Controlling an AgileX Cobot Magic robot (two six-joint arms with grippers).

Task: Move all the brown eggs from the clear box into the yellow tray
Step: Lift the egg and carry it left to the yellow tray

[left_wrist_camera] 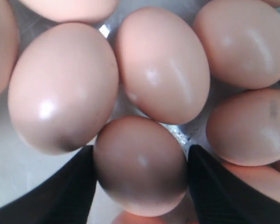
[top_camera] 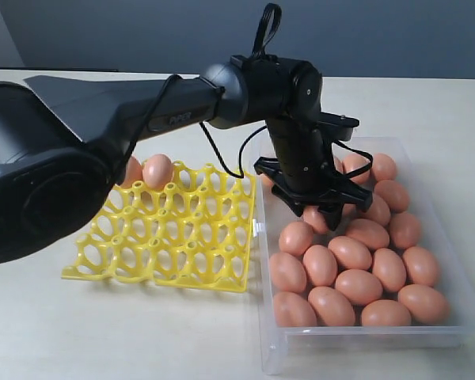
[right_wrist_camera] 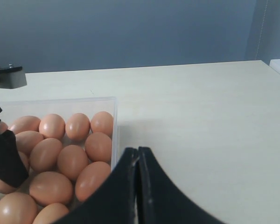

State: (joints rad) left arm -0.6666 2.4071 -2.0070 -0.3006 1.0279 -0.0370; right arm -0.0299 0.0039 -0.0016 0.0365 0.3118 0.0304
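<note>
Left gripper (top_camera: pixel 318 214) jaws flank one brown egg (left_wrist_camera: pixel 140 168) across its widest sides, grip unclear; light, smooth, brittle, so squeeze gently; right gripper (right_wrist_camera: pixel 138 153) jaws clenched, empty.

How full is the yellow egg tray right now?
Mostly empty. The yellow tray has just two brown eggs showing at its far corner, and the rest of it in view is bare. The arm hides a little.
</note>
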